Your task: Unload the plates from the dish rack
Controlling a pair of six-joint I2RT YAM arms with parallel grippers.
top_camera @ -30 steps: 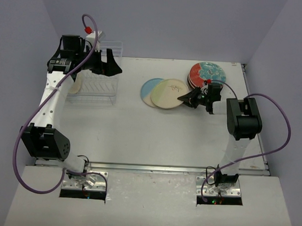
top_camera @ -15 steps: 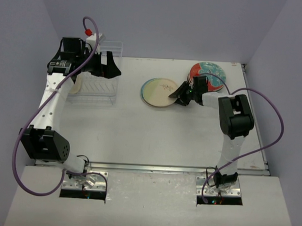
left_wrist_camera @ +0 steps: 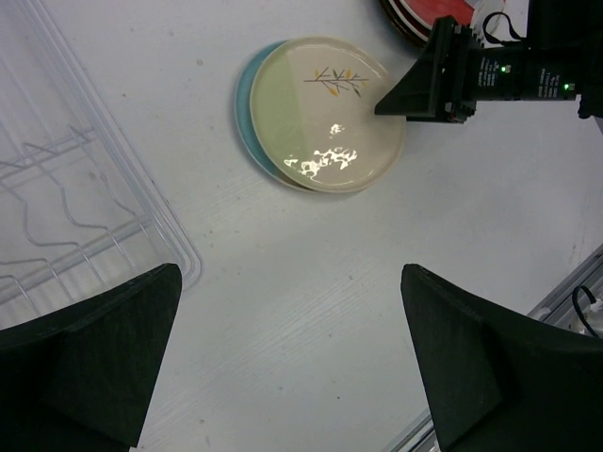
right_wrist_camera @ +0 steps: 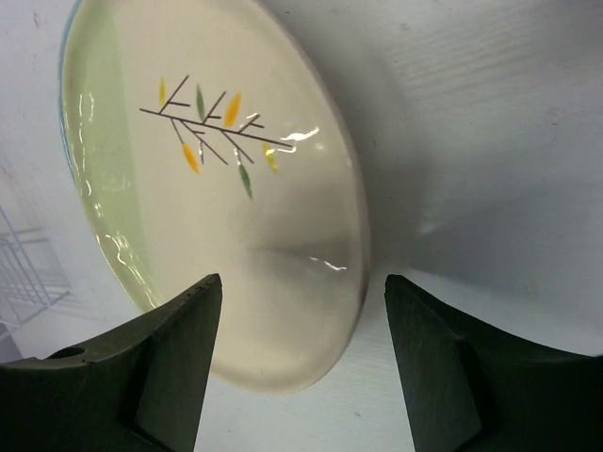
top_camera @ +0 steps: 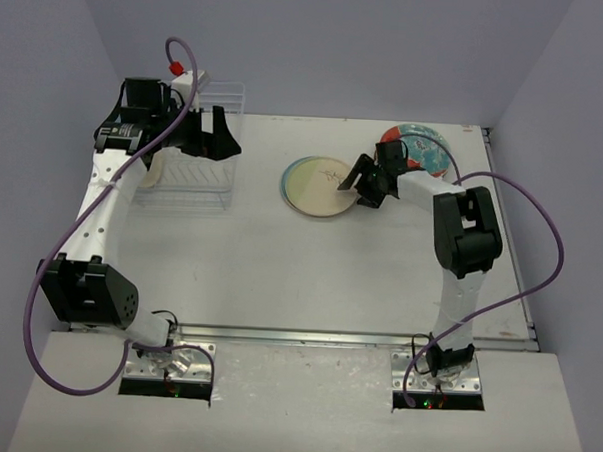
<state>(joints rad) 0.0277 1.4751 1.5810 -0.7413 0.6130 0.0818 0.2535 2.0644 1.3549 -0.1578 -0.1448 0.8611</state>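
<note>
A cream plate (top_camera: 321, 185) with a twig drawing lies flat on a pale blue plate (left_wrist_camera: 247, 104) at mid-table. My right gripper (top_camera: 355, 185) hovers at the cream plate's right rim; in the right wrist view its jaws (right_wrist_camera: 301, 282) stand open, the plate (right_wrist_camera: 217, 188) lying below and between them, untouched. A red, teal and white plate (top_camera: 420, 149) tops a stack at the back right. The white wire dish rack (top_camera: 189, 166) stands at the left. My left gripper (top_camera: 217, 137) hangs open above the rack's right end, holding nothing (left_wrist_camera: 287, 282).
A cream rim (top_camera: 151, 171) shows at the rack's left side, half hidden behind my left arm. Purple cables loop off both arms. The table's back edge (top_camera: 503, 205) runs close behind the plate stack.
My right gripper slid left, moving the cream plate almost squarely over the blue one, and its jaws spread apart off the plate. The left arm stayed put.
</note>
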